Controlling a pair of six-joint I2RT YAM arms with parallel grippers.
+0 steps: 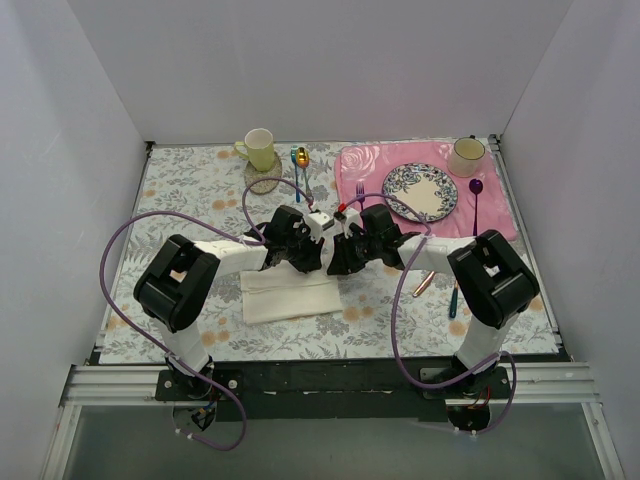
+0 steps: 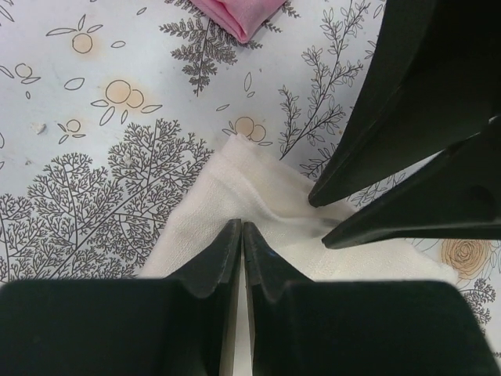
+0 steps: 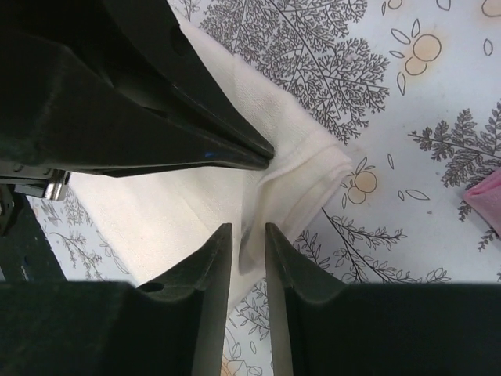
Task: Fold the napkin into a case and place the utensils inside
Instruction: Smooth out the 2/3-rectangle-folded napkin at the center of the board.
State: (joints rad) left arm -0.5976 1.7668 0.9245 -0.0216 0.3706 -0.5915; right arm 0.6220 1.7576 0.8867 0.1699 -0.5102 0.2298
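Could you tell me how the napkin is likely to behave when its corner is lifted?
The napkin will probably drape limply: it already puckers into soft ridges where the left gripper pinches it. It looks thin and light, so it should lift easily. Being folded in layers, the lower layer may slip free or stay behind.

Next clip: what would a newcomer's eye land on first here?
Both claws, left and right, meet nose to nose at mid-table over the far edge of the cream napkin, pinching its cloth. Behind them to the right, a patterned plate sits on a pink placemat.

light: bright, even | shadows: soft | blur: near end effector fingers (image 2: pixel 196 266)
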